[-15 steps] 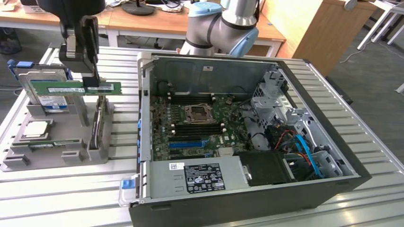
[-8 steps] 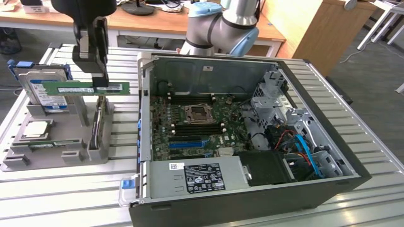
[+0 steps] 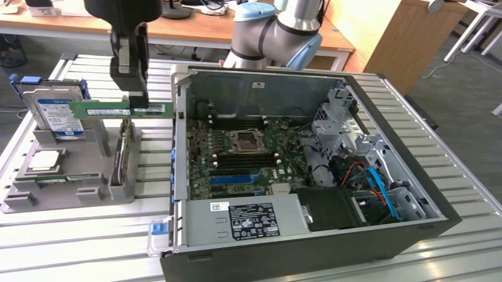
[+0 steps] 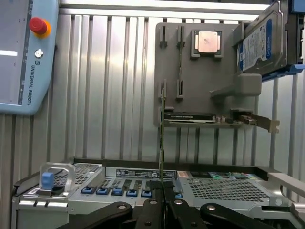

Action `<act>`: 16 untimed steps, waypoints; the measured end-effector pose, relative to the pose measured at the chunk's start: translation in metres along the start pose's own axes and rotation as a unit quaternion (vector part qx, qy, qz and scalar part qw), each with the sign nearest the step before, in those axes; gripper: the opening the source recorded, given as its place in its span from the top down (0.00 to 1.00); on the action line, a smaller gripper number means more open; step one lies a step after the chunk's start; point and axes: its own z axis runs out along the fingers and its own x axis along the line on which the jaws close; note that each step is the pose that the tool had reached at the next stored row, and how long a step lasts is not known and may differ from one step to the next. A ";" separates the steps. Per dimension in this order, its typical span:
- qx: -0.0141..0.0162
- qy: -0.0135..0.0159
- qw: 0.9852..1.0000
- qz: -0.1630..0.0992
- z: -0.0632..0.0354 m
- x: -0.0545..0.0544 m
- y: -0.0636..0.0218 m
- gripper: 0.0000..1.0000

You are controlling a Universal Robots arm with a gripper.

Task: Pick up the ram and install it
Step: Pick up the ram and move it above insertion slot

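The claw (image 3: 139, 101) is closed tight on the level ram (image 3: 98, 110). Both hang over the grey tray (image 3: 20, 202), beside the computer case (image 3: 314, 258).

Robotics laboratory with a computer-assembly bench. A Universal Robots arm (image 3: 278, 35) stands at a slatted metal counter (image 3: 79, 247) bearing an open desktop computer case (image 3: 314, 261) and a grey parts fixture (image 3: 47, 200). A teach pendant (image 4: 24, 57) lettered "Universal Robots", with a red emergency-stop button (image 4: 38, 25), lies on the slats, and a wooden desk (image 3: 196, 26) stands behind.
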 end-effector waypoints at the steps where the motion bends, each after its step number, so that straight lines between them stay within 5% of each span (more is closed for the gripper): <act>1: 0.000 0.000 1.000 0.000 -0.0001 0.000 -0.0022 0.88; 16: -0.001 0.000 1.000 0.000 -0.0021 0.001 -0.0373 0.88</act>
